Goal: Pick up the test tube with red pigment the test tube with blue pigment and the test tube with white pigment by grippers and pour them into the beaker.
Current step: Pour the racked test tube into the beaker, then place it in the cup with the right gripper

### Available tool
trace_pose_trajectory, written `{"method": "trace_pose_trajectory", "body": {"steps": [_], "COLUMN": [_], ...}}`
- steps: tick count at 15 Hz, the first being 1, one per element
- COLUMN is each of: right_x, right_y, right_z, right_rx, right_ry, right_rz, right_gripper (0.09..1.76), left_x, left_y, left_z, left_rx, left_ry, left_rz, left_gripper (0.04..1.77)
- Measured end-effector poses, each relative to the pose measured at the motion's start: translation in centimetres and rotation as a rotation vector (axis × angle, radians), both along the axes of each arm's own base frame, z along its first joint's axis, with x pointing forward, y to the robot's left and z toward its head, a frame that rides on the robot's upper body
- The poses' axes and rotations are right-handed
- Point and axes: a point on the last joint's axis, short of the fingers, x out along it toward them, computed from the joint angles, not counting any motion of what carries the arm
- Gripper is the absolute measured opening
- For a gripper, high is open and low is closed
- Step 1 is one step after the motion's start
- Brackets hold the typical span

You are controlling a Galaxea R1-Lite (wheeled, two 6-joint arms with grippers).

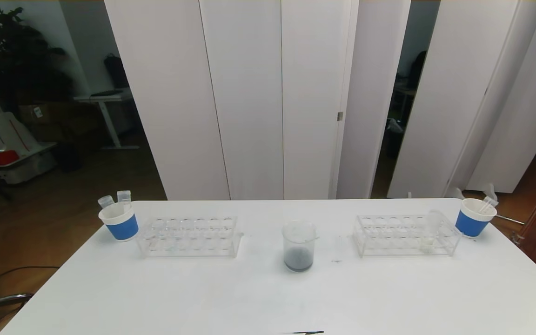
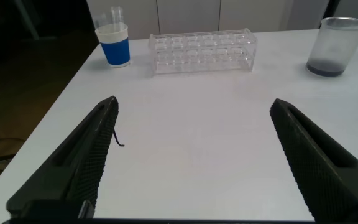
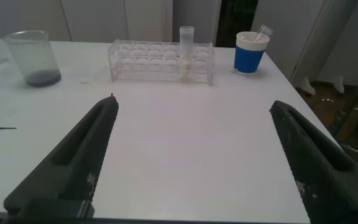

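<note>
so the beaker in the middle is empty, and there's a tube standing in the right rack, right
Not quite. The beaker is not empty: a dark layer sits at its bottom, clearest in the head view. The rest holds: it stands mid-table, and one tube stands in the right rack, as the right wrist view shows.

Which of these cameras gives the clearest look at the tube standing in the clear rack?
The right wrist view: the test tube with white pigment stands upright in its rack, pale pigment visible at the bottom. The head view shows it only faintly. The left wrist view does not show it.
</note>
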Motion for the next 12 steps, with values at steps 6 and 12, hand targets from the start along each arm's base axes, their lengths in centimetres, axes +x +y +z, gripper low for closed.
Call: {"method": "trace_pose_trajectory", "body": {"steps": [6,12], "right_x": [0.0,0.0], "right_y": [0.0,0.0], "right_z": [-0.02,-0.03], "right_rx": [-0.001,-0.003], "right_ry": [0.001,0.003], "right_rz": [0.0,-0.001], "right_gripper": [1.75,1.75], "left_x": [0.0,0.01], "left_y": [0.0,0.0], "left_z": [0.01,0.0], "left_rx": [0.0,0.0], "left_ry": [0.0,0.001], "left_rz": [0.0,0.0], "left_gripper": [1.74,1.74]}}
